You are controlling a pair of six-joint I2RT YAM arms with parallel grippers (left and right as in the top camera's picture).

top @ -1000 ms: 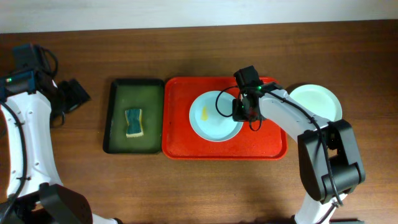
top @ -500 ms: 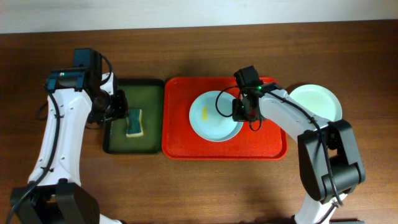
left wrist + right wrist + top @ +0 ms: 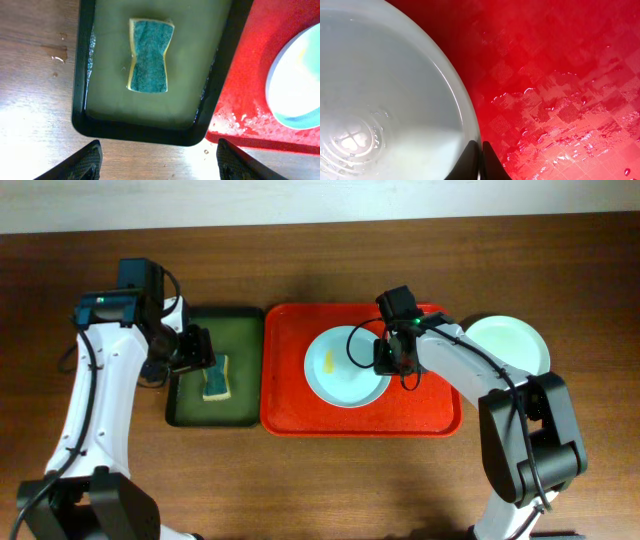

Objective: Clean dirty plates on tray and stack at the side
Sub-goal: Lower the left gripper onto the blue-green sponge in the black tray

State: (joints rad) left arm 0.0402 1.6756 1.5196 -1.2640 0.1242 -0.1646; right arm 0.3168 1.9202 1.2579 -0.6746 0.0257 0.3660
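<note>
Wooden table (image 3: 320, 480); sponge (image 3: 148, 55) in green tray (image 3: 200, 60); right hand (image 3: 479, 160) seemingly pinches plate (image 3: 380, 75).

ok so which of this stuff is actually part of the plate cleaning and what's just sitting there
Part of the job: smeared plate, red tray, plate beside the tray, sponge.
Just lying about: dark green tray under the sponge, water drops on the table.

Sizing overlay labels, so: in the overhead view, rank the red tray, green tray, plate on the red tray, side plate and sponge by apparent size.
1. red tray
2. green tray
3. plate on the red tray and side plate: alike, both partly hidden by the arm, so unranked
4. sponge
</note>
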